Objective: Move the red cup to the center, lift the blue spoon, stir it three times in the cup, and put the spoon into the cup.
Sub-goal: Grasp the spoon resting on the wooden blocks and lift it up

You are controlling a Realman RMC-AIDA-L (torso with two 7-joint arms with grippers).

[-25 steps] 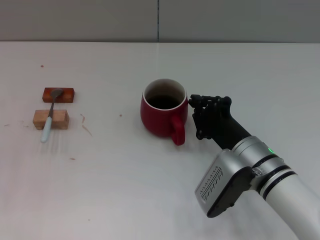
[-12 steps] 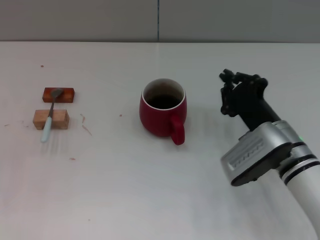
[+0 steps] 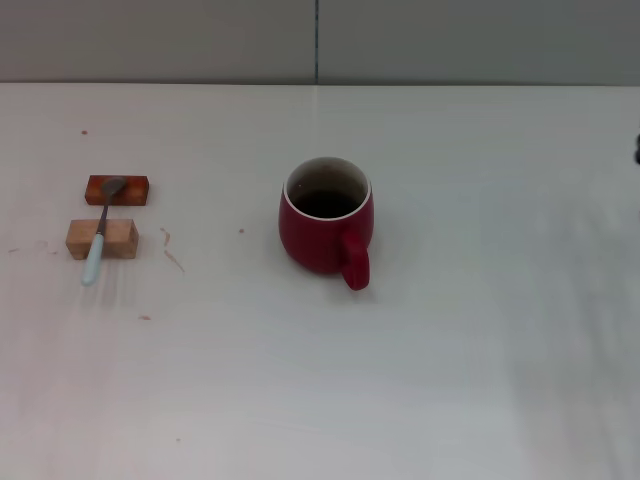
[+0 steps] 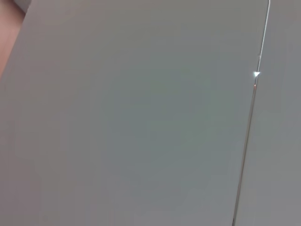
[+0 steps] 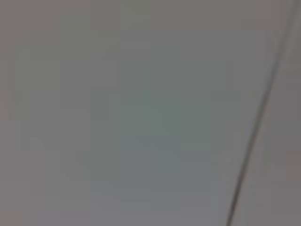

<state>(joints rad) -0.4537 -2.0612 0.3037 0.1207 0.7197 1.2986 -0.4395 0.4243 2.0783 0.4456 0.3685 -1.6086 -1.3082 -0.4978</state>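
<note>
While the cup (image 3: 327,223) stands upright near the bench's middle, handle toward the near edge, the head view shows the spoon (image 3: 100,234) well off toward the left edge, propped across two wooden blocks (image 3: 108,213). Neither claw shows, so I cannot tell how their jaws stand. A clumsy pinch could roll the slim spoon off its blocks. The bench (image 3: 480,350) is pale and lightly scuffed, against a grey wall. Both wrist views show only blank grey panel with a seam.
</note>
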